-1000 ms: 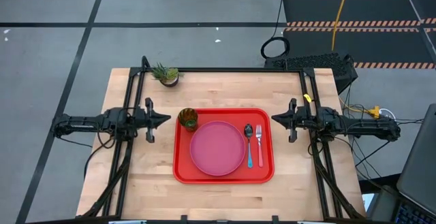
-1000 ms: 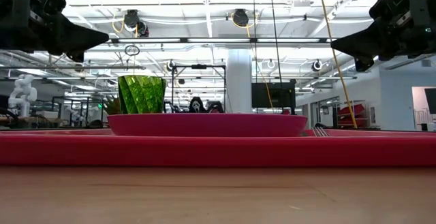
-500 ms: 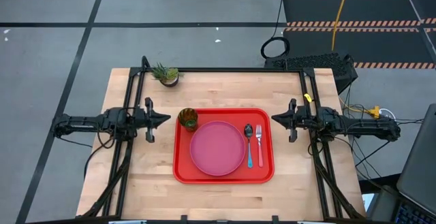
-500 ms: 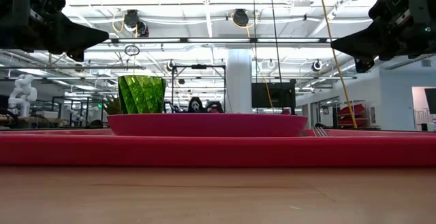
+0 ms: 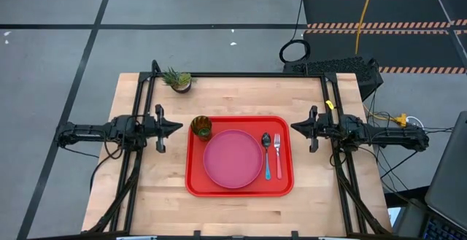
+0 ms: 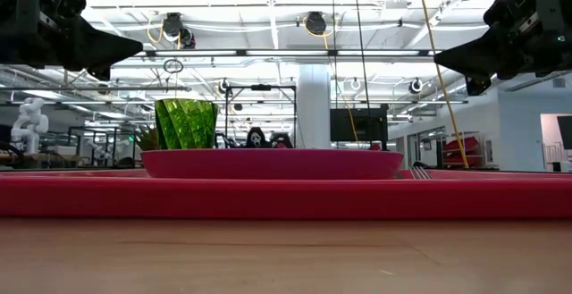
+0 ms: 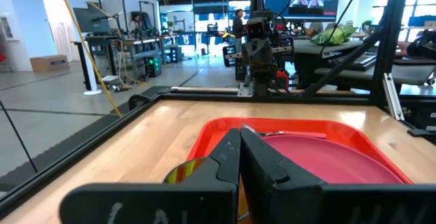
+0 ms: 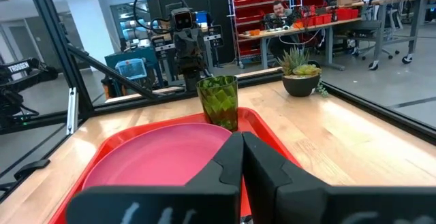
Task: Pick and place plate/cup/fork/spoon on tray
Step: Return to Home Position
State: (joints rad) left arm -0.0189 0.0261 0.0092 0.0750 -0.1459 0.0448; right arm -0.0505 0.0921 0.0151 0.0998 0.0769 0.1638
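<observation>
The red tray [image 5: 195, 182] lies in the middle of the table. On it rest the pink plate [image 5: 233, 158], the green cup [image 5: 201, 128] standing upright at the far left corner, the blue-handled spoon [image 5: 266, 155] and the pink-handled fork [image 5: 277, 152] side by side at the plate's right. My left gripper [image 5: 178, 128] is shut and empty, raised above the table left of the tray. My right gripper [image 5: 295, 128] is shut and empty, raised right of the tray. The cup also shows in the right wrist view [image 8: 219, 100].
A small potted spiky plant [image 5: 177, 80] stands at the table's far left. A black frame [image 5: 241, 74] runs along the far edge and both sides. Bare wood lies near the front edge [image 5: 233, 214].
</observation>
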